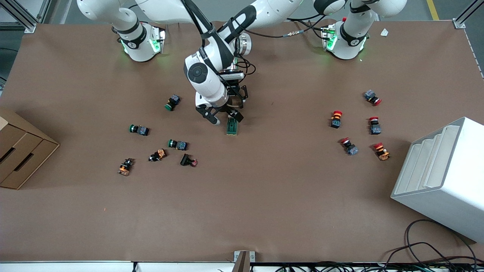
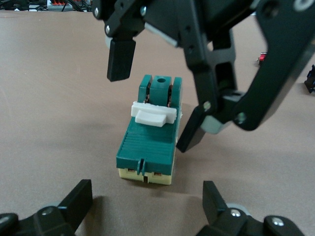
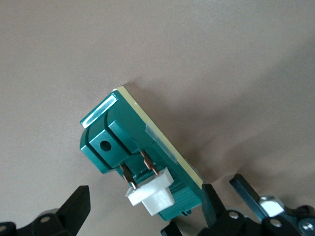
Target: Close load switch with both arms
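The load switch lies on the brown table, a dark green block on a cream base; its cream-white lever sticks up on two copper blades. My right gripper hangs open just above it, one finger on each side of the lever, touching nothing. My left gripper is open and low at the switch's end farther from the front camera. In the left wrist view the left gripper has the switch's end between its fingertips. In the right wrist view the right gripper straddles the lever.
Green and orange push buttons lie scattered toward the right arm's end, red ones toward the left arm's end. A white stepped bin and a cardboard box stand at the table's two ends.
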{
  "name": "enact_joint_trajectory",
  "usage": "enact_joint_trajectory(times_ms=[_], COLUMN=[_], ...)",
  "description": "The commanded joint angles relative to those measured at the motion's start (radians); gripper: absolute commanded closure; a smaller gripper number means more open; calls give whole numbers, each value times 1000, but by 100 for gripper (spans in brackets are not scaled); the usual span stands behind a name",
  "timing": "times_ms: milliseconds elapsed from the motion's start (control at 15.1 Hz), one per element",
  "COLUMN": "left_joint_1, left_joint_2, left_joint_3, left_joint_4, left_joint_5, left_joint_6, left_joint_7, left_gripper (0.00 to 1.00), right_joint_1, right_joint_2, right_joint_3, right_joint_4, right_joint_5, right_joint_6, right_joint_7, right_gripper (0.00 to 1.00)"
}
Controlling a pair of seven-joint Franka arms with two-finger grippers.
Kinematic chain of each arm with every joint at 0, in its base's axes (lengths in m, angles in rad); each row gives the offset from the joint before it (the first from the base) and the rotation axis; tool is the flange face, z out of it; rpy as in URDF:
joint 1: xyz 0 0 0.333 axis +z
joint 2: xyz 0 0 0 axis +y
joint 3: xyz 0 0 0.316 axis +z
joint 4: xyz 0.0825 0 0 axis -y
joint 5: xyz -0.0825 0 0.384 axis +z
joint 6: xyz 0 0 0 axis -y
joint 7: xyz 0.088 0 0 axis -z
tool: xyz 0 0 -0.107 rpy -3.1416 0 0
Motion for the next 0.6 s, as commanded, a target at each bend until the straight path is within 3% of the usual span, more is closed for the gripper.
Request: enact_joint_trajectory(times_ms=[0, 531], left_joint_1=[-9, -9], left_joint_2=[36, 43], left_joint_3=[1, 8], left_joint_4=[11, 21], left_joint_5=[-1, 7], left_joint_6=[8, 6], left_joint_7=[-27, -9], left_gripper=[1, 1], right_joint_1=[12, 6], right_joint_2=[31, 50], right_joint_3=[-9, -9], right_joint_4=[42, 90], right_joint_5=[26, 26], right_joint_6=[8, 5], right_joint_7=[40, 75], right_gripper=[0, 0])
